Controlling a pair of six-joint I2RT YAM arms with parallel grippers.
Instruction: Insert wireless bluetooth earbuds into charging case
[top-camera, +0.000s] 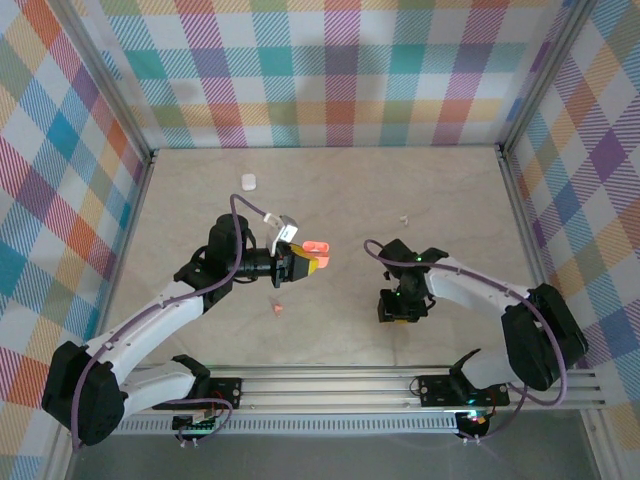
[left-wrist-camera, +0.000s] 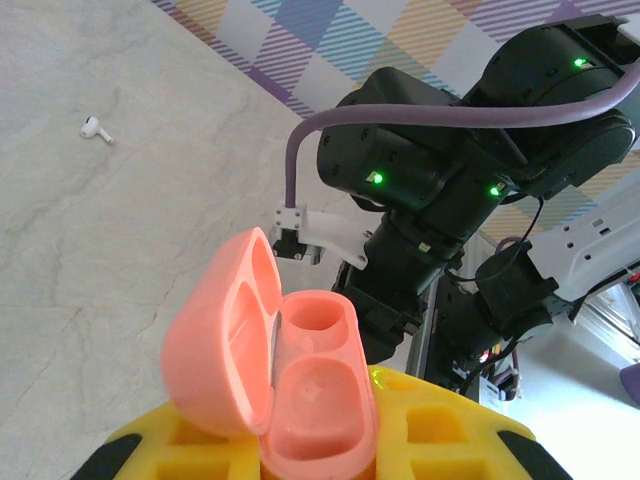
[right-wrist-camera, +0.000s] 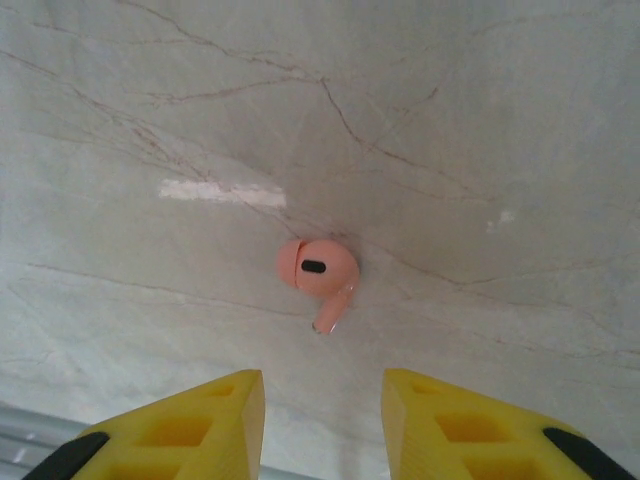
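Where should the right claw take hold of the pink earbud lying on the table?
Come straight down and pinch the bulbous head of the pink earbud, not its thin stem. It lies flat on the table and lines up with the gap of the open right claw.

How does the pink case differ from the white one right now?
The pink case is gripped in the left gripper, off the table; the white case lies loose on the table's far side. The pink case stands open, both sockets empty; the white case looks shut. Both are small rounded shells.
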